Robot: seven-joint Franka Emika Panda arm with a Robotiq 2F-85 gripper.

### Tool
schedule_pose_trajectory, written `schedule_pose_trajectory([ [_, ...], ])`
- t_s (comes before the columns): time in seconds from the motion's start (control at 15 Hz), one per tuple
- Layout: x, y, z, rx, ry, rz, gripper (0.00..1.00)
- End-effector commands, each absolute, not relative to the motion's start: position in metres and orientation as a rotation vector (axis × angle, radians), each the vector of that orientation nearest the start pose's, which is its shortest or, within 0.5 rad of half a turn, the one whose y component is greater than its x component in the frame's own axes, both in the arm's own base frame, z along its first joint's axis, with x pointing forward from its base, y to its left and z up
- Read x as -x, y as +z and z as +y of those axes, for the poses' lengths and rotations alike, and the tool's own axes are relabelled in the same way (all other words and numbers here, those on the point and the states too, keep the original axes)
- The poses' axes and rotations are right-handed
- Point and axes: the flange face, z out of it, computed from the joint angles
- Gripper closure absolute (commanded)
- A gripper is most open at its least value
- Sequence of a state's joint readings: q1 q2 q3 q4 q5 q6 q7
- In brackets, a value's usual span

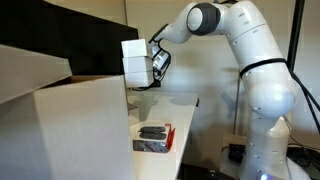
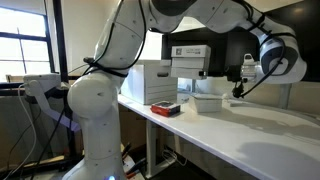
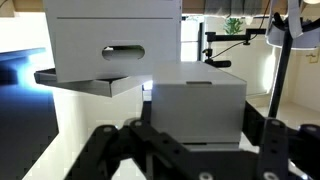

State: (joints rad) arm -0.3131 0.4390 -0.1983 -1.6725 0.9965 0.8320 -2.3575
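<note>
Where claw (image 3: 185, 150) closes, boxy white carton (image 3: 198, 108).

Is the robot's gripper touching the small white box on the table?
No. In the wrist view the gripper is closed on a white box well above the table top; in both exterior views the spot is too small to judge.

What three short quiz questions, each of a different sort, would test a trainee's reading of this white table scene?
1. True or false: the gripper is shut.
2. Which thing does the wrist view show in the gripper? A) a white box B) a green bottle C) a metal pan
3. Fill in: near the table edge, in both exterior views, lies a flat ____-and-black box.

Key: 1 false; 2 A; 3 red.
</note>
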Motion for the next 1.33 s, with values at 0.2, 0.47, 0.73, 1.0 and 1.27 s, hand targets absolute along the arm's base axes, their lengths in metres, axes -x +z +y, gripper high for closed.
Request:
schedule_pose_trajectory([
  [0.2,-0.508,0.419,-0.115,0.930,-0.851,-1.422,0.42],
  [0.47,-0.499,0.426,-0.093,0.908,-0.840,-1.429,0.42],
  [0.73,-0.492,0.430,-0.073,0.894,-0.829,-1.437,0.42],
  [1.0,-0.486,0.434,-0.053,0.888,-0.824,-1.451,0.42],
  [1.27,-0.484,0.442,-0.037,0.884,-0.823,-1.464,0.42],
])
